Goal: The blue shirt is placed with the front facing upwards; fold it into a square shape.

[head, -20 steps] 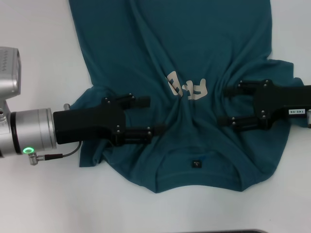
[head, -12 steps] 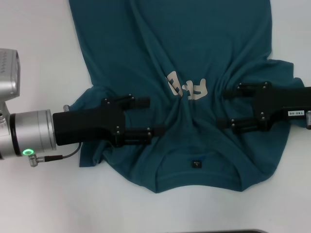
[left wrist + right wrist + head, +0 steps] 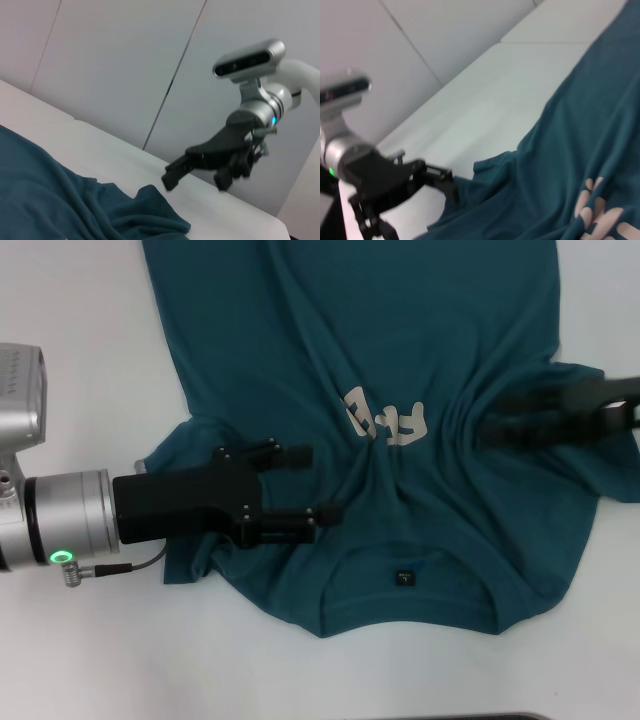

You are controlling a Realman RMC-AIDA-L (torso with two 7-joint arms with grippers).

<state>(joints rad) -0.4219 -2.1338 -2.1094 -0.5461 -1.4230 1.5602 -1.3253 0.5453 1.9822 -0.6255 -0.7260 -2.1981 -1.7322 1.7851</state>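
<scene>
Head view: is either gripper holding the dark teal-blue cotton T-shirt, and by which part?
Left gripper is open over the dark teal-blue cotton T-shirt, near its sleeve, holding nothing. Right gripper is open, holding nothing.

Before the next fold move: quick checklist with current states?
1. Shirt front up: ok, letters visible.
2. Shirt flat: not ok, bunched into creases around the letters.
3. Left gripper open over the left sleeve area: ok.
4. Left gripper actually holding cloth: no.
5. Right gripper state: open; the left wrist view shows it raised above the table.
6. Collar at the near edge, label showing: ok.
</scene>
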